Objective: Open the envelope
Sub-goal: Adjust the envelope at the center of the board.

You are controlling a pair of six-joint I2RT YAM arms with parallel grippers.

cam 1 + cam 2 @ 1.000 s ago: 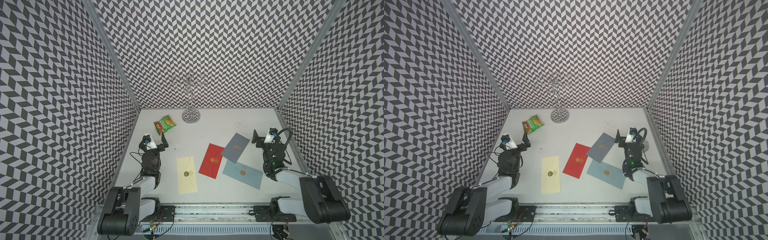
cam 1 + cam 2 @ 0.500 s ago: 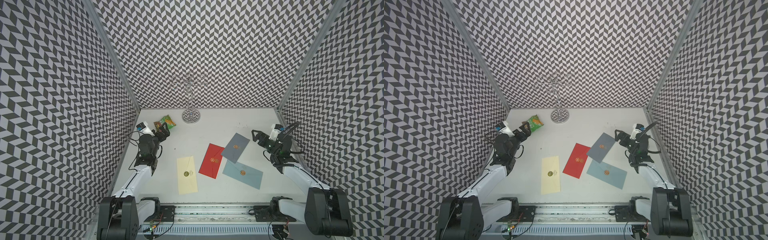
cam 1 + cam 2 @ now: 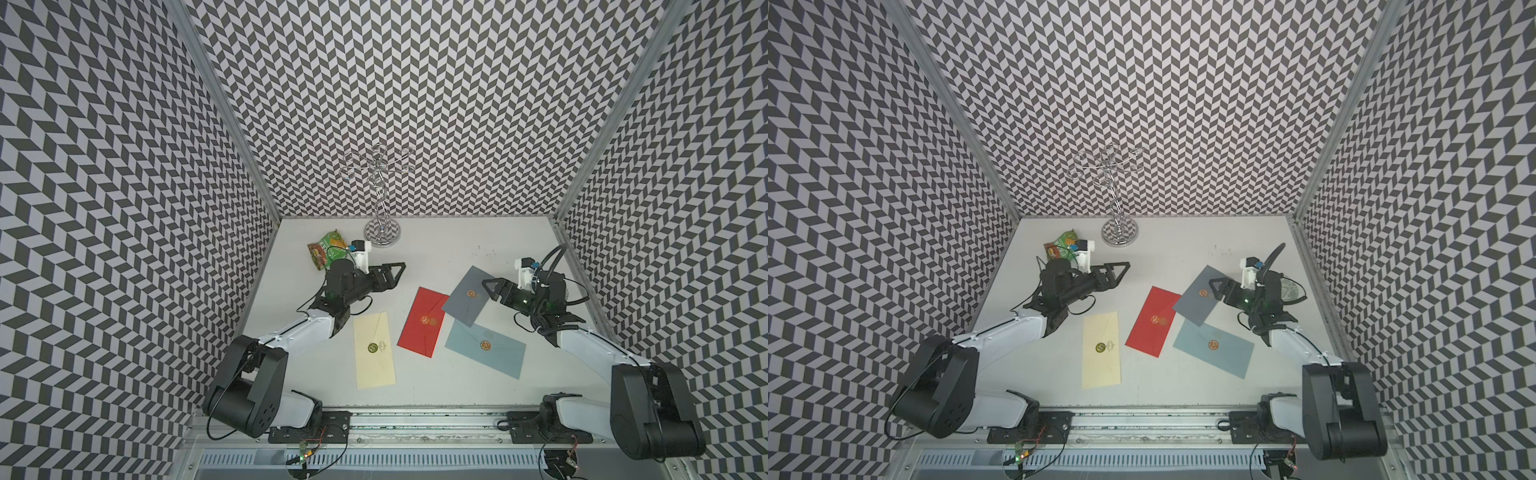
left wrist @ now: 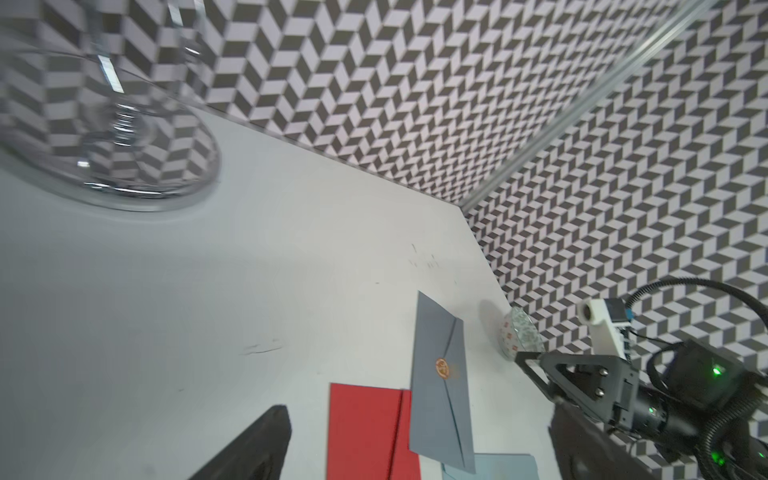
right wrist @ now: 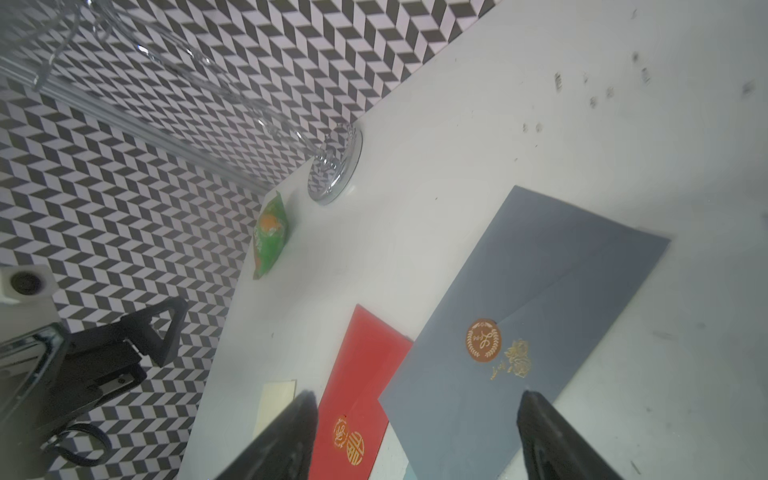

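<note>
Above the slate-grey paper envelope [image 5: 540, 282] with bronze seal [image 5: 483, 340], right gripper [image 5: 417, 399] jaws stand apart; light, limp, probably slick; pinch flap edge beside seal.

The far middle of the surface [image 3: 457, 253] lies bare, a broad passage between the metal stand [image 3: 382, 235] at the far edge and the dark grey envelope [image 3: 465, 305]. A snack packet [image 3: 320, 253] crowds the far left corner. The grey envelope overlaps the red envelope [image 3: 419, 332] and the light blue envelope [image 3: 486, 351]. The cream envelope [image 3: 374, 353] lies apart to the left, across a bare strip. A small glass dish [image 4: 521, 338] sits by the right wall.
</note>
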